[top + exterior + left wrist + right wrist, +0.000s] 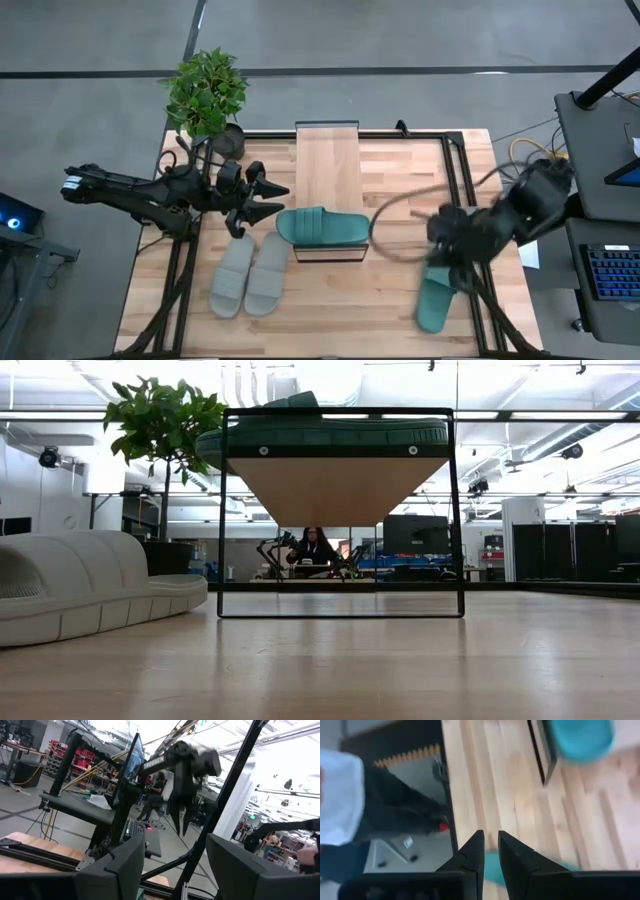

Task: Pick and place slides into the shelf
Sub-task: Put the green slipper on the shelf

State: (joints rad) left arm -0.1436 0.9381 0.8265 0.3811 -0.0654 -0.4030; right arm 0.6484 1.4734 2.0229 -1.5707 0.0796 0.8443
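Slides: a grey pair (pixel 248 278) lies lengthwise left of the shelf (pixel 328 170), beneath the spread-fingered left gripper (pixel 262 200); one teal slide (pixel 322 227) rests crosswise on the shelf, another (pixel 437 300) lies lengthwise at right beneath the nearly closed right gripper (pixel 491 851).

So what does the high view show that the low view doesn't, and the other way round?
Only the high view shows both arms: the left gripper open beside the shelf, the right gripper above a second teal slide near the table's front right. It also shows that the grey slides are a pair. Only the low view shows the room behind, with a seated person. Both show the plant and a teal slide on the shelf.
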